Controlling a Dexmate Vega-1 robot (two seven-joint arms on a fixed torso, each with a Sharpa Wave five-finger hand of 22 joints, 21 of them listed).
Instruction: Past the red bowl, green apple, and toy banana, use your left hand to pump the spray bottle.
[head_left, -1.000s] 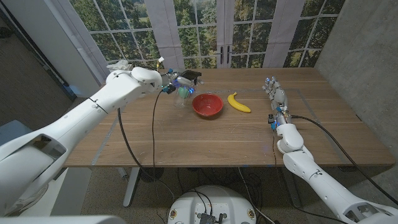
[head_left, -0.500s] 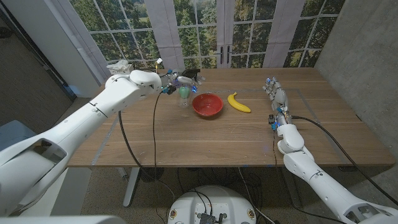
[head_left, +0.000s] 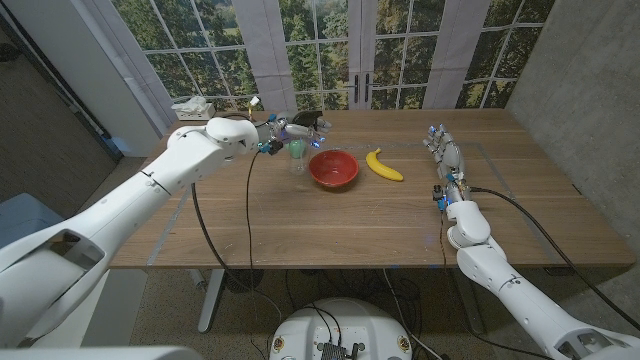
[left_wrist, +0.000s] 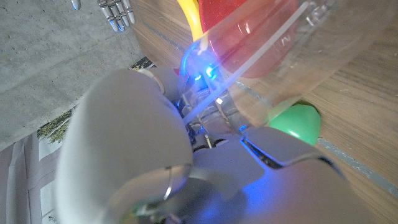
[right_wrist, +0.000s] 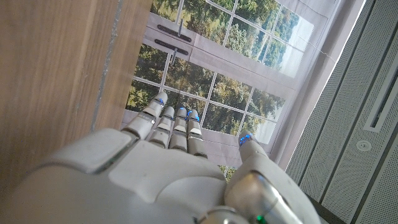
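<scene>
Left hand (head_left: 283, 133) is at the far side of the worktop (head_left: 330, 225), wrapped around the clear spray bottle (head_left: 296, 152), which stands just to the left of the red bowl (head_left: 333, 168). In the left wrist view the hand (left_wrist: 186, 155) sits close against the bottle's transparent body (left_wrist: 292, 56), with a thin tube visible inside the plastic and blue lights glowing on the hand where it meets the bottle. The green apple (left_wrist: 297, 121) shows there as a bright green curve just beside the bottle, touching or nearly touching it; in the head view only a green patch shows through or behind the bottle, so I cannot tell exactly which side it lies on. The bowl (left_wrist: 249, 37) appears as a red blur through the bottle's wall. The toy banana (head_left: 383, 166) lies on the wood just to the right of the bowl, apart from it.

Over on the right side of the worktop, well apart from the objects, the right hand (head_left: 446, 160) holds nothing, its fingers straight and reaching toward the windows. The right wrist view shows the back of this hand (right_wrist: 168, 174) with fingers (right_wrist: 177, 127) extended side by side and the thumb set apart.
</scene>
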